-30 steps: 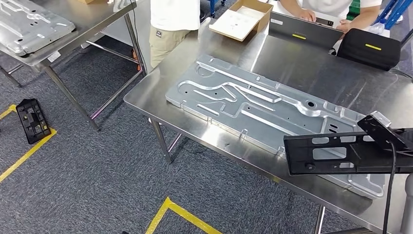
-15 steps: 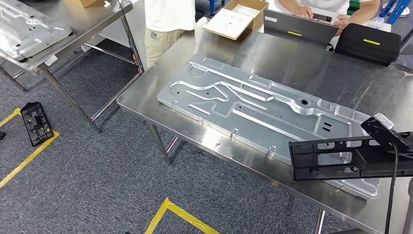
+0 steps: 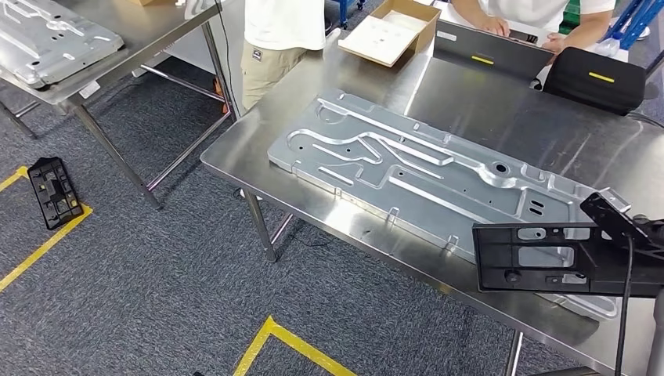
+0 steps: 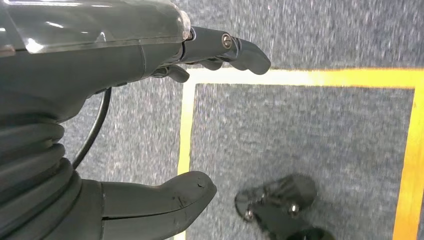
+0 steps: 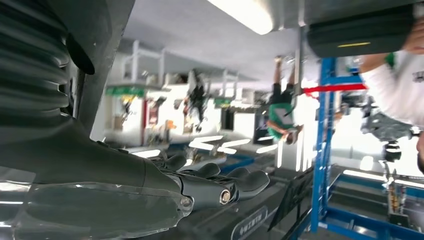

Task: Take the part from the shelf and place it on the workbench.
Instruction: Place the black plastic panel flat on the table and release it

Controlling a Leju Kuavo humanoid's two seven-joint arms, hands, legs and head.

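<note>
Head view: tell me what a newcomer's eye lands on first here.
The big stamped metal panel lying flat across the steel workbench dominates the picture. At the near right edge, a black plastic part hangs over the panel's end, carried in from the right by the right hand. Off to the left, a similar black part lies on the carpet by yellow floor tape.
</note>
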